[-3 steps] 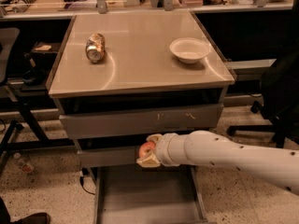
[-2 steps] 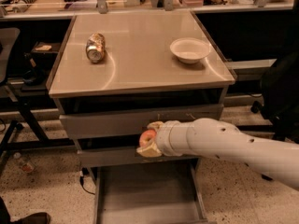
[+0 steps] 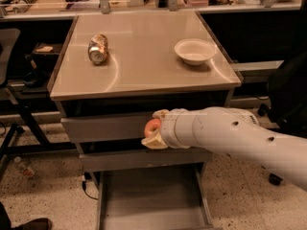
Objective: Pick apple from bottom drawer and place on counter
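The gripper is at the end of my white arm, which reaches in from the right, and it is shut on the apple, a small red-orange fruit. It holds the apple in the air in front of the upper drawer fronts, just below the front edge of the counter. The bottom drawer stands pulled open below, its flat grey floor bare.
A crushed metal can lies on the counter's left side. A white bowl sits at its right side. Two closed grey drawers are above the open one. A dark chair is at the right, table legs at the left.
The gripper has risen with the apple, from level with the middle drawer front to the top drawer front near the counter's edge. Can and bowl have not moved.
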Tool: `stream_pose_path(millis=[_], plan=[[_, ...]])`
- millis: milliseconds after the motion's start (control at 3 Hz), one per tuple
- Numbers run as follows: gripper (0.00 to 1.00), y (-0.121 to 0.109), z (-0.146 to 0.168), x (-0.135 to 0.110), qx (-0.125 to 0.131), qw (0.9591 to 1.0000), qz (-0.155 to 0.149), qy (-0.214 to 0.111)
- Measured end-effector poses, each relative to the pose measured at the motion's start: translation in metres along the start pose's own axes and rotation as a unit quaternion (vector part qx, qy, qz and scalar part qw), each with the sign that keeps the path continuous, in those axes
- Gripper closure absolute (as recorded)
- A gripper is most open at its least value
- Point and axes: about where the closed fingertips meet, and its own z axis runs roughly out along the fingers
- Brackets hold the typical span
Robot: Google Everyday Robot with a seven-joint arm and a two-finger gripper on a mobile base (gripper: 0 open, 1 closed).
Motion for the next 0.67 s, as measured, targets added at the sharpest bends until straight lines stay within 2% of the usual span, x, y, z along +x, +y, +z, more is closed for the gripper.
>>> stream_pose_path(millis=[333,667], plan=[[1.0,-0.035,-0.016,-0.02,0.025,0.9996,-0.005,-0.013],[1.0,-0.083,-0.033,-0.053,0.05,0.9982,-0.023,-0.025]])
